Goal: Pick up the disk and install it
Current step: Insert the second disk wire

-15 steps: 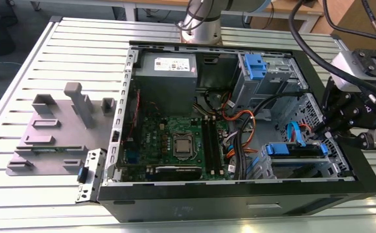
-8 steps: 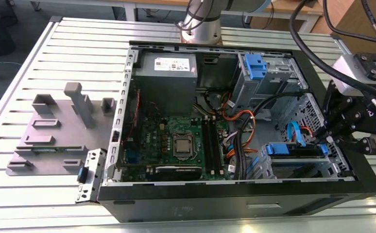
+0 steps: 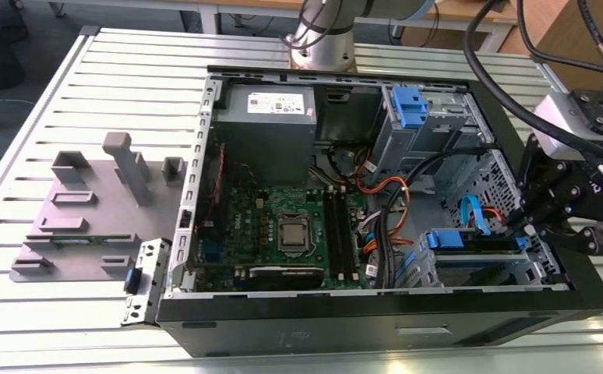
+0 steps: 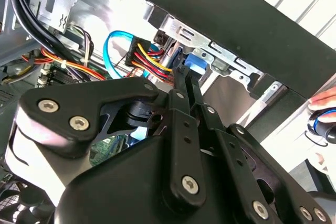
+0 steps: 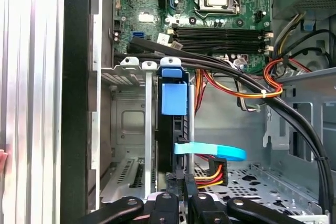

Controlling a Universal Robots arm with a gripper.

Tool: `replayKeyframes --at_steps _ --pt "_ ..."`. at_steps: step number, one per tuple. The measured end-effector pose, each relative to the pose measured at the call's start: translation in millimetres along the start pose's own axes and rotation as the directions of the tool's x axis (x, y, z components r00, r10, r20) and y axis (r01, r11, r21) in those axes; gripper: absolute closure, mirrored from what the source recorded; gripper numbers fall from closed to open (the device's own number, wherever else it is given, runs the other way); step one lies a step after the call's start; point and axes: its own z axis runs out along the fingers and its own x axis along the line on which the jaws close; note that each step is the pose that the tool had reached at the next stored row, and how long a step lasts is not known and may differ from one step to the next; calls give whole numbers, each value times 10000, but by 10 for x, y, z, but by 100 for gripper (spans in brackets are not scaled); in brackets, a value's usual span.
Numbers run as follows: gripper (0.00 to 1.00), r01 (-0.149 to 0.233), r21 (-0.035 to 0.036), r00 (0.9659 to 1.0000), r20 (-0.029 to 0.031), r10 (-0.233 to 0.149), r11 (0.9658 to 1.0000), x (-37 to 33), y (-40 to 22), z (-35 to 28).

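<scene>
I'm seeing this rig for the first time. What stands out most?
An open computer case lies on a slatted metal table, its green motherboard exposed. The black hand is at the case's edge on the exterior view's right, its fingers closed on the blue-bracketed disk standing in its metal bay.

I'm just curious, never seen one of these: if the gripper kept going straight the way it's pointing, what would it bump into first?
Probably the disk, standing on edge in its bay between the gripper's fingers; depth is hard to judge.
</scene>
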Motion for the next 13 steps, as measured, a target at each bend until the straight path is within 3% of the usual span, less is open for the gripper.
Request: replayKeyframes --at_steps 5,13 --pt "84 -1 1 10000 -75 1 10000 2 7 12" --pt "82 -2 1 10000 -80 2 10000 2 7 16"
